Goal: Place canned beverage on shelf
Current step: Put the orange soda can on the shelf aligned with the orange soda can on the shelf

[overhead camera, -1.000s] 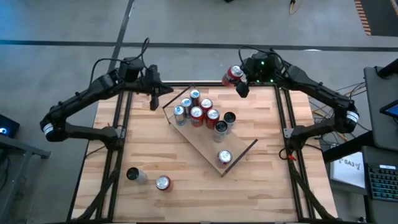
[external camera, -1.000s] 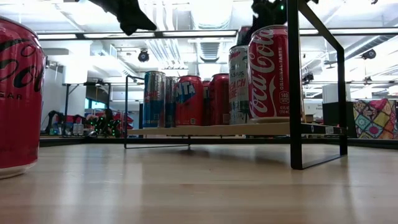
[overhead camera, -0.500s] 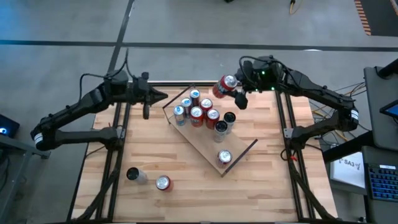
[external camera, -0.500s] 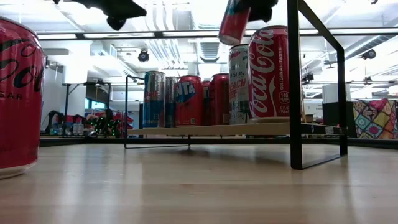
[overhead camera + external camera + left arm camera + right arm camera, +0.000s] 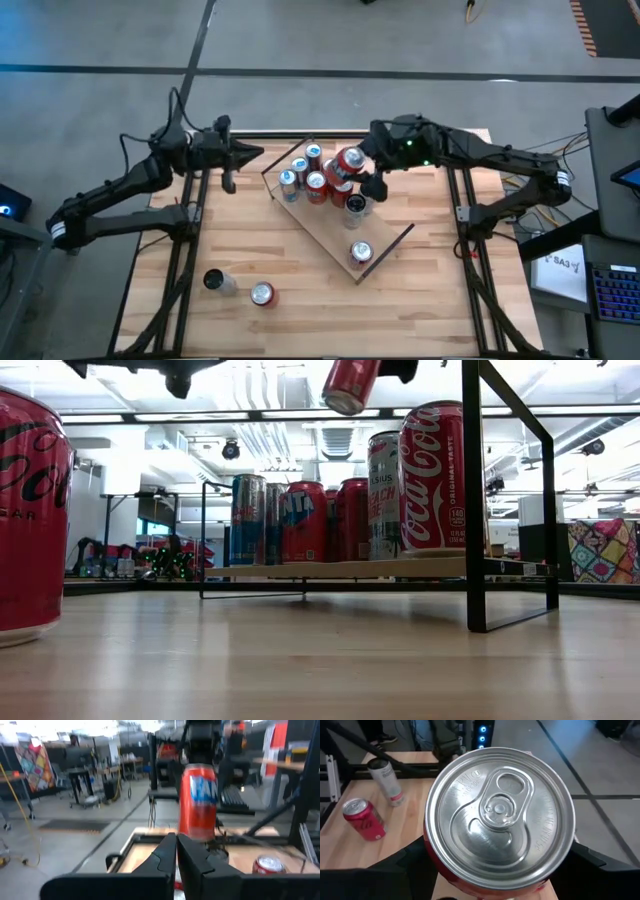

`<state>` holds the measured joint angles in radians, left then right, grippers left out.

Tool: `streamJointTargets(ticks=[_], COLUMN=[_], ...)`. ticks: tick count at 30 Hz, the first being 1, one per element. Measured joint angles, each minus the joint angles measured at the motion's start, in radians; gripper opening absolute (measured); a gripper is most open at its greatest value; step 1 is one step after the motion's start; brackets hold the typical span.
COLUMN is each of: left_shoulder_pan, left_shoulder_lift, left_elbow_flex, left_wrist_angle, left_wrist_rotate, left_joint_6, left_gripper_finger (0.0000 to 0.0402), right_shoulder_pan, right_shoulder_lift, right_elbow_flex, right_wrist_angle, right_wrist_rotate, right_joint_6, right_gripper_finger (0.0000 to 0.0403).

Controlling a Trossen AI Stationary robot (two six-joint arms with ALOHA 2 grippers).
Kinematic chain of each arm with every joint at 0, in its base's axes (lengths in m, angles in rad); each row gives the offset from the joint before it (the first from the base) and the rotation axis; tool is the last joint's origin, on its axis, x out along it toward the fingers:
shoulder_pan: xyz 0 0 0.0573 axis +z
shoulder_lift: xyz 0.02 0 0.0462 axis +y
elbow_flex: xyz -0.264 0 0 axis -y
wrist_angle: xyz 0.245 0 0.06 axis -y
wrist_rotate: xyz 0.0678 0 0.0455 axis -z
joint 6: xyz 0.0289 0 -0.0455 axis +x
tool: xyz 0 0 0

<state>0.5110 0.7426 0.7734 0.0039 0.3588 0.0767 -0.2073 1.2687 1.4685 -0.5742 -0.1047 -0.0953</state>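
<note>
High view: the shelf (image 5: 330, 225) lies slantwise mid-table w/ a cluster of cans (image 5: 318, 178) standing at its far end and one lone can (image 5: 361, 252) near the other end. Right gripper (image 5: 358, 172) is over that cluster, pinching a red can (image 5: 349, 161) that hangs tilted above the shelf, not set down yet. Two more cans (image 5: 240, 288) sit on the table near the front-left corner, well apart from the shelf, so the job looks approx. two-thirds done: this one to place, then those two. Vs. a sec ago: right arm swung in from the table's far edge to over the shelf; left arm rose a little and turned.

Low view: the red can (image 5: 349, 382) hangs tilted above the row on the shelf (image 5: 340, 568), clear of their tops. It was partly hidden behind them a sec ago.

Left wrist view: left gripper (image 5: 176, 851) has fingers pressed together, holding nothing. The red can (image 5: 198, 804) hangs ahead w/ the right gripper on it; blurry, so the lettering is prob. "Fanta".

Right wrist view: can top (image 5: 501, 818) fills the shot, fingers spread wide round its body; the two table cans (image 5: 376, 802) show beyond.
</note>
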Motion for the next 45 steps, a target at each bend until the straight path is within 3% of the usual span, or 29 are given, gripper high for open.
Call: streamJointTargets(ticks=[7, 18, 24, 45], left_shoulder_pan=[0.0, 0.0, 0.0, 0.0], left_shoulder_lift=[-0.052, -0.097, -0.094, -0.092], left_elbow_flex=[-0.1, -0.183, -0.237, -0.231], left_wrist_angle=[0.208, 0.284, 0.404, 0.414], left_wrist_rotate=[0.0, 0.0, 0.0, 0.0], left_joint_6=[-0.035, -0.035, -0.035, -0.007], left_gripper_finger=[0.0, 0.0, 0.0, 0.0], right_shoulder_pan=[0.036, 0.076, 0.091, 0.14], right_shoulder_lift=[0.049, 0.131, 0.182, 0.354], right_elbow_flex=[0.0, 0.0, 0.0, 0.0], right_wrist_angle=[0.044, 0.096, 0.132, 0.145], right_wrist_rotate=[0.002, -0.001, -0.006, -0.005], right_joint_6=[0.029, 0.045, 0.074, 0.159], right_gripper_finger=[0.0286, 0.0286, 0.0286, 0.0286])
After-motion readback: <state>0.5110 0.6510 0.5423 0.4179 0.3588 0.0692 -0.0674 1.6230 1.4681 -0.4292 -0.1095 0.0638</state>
